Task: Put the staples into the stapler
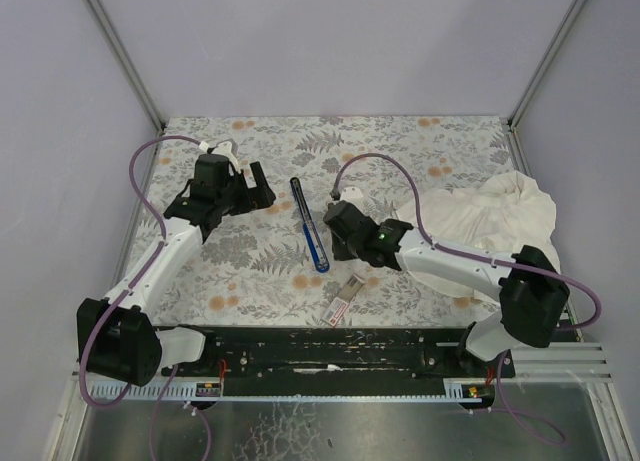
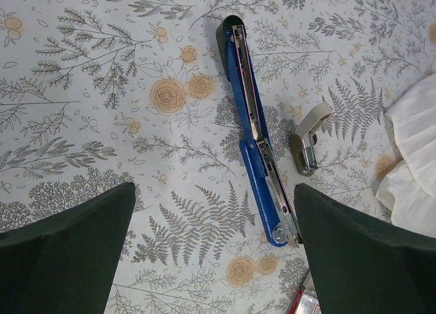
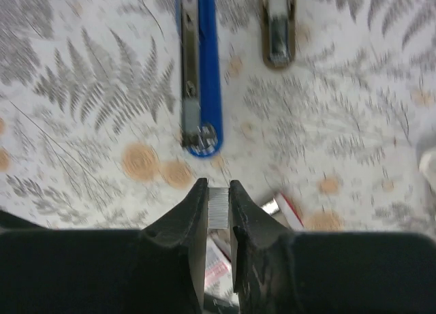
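At nine o'clock overhead, the left gripper (image 1: 250, 186) hangs with fingers spread wide, holding nothing. Near centre the stapler (image 1: 309, 226) lies opened flat on the floral table (image 1: 250, 271), running twelve to six. From above, the right gripper (image 3: 218, 190) hides its own tips. Its wrist view alone shows them pinching a silver staple strip (image 3: 218, 210) just off the stapler's near end. The grey-tan staple remover is plain only in the wrist views. The staple box (image 1: 342, 301), at the stapler's five o'clock, is cut off there. A white cloth (image 1: 500, 221) lies at three o'clock.
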Available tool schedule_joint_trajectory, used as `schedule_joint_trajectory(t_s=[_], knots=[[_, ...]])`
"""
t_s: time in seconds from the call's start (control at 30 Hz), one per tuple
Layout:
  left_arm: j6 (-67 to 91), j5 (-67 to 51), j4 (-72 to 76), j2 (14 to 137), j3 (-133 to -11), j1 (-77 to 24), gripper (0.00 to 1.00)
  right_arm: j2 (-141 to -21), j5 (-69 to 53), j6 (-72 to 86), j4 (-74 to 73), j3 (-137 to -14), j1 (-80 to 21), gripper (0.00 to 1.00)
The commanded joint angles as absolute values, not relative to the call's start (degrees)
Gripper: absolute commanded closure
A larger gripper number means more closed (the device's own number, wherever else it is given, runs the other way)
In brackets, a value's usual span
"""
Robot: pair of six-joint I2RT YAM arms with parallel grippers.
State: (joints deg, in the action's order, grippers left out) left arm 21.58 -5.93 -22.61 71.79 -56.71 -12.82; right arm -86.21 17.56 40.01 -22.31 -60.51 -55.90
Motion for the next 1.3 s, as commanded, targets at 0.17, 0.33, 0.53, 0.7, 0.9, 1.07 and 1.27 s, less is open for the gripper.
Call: schedule_joint_trajectory(t_s=[0.17, 0.33, 0.53, 0.7, 0.9, 1.07, 1.27], knots=[[21.24, -5.83, -18.85, 70.65, -55.9, -11.87, 0.0, -97.33, 18.32, 30.51, -12.3, -71.03, -53.1, 0.83], [21.27, -6.21, -18.81, 70.84, -55.99, -11.47, 0.0, -101.57, 17.47, 28.96, -11.44, -74.1, -52.47, 0.83], [21.4, -7.08, -18.72, 71.14, -55.99, -10.79, 0.0, -104.87, 16.5, 27.46, -11.23, -77.18, -51.85, 0.83], [21.58, -7.96, -18.63, 71.28, -55.99, -10.17, 0.0, -107.09, 15.42, 26.42, -11.51, -79.06, -51.06, 0.84], [21.86, -8.71, -18.47, 71.44, -55.99, -9.46, 0.0, -108.3, 13.53, 25.93, -11.52, -80.61, -50.36, 0.84], [21.97, -9.69, -18.46, 71.79, -55.98, -8.98, 0.0, -109.55, 12.32, 26.18, -11.45, -81.43, -50.29, 0.84], [22.12, -10.08, -18.41, 71.95, -55.98, -8.58, 0.0, -110.47, 12.05, 26.15, -11.7, -81.74, -50.28, 0.84]])
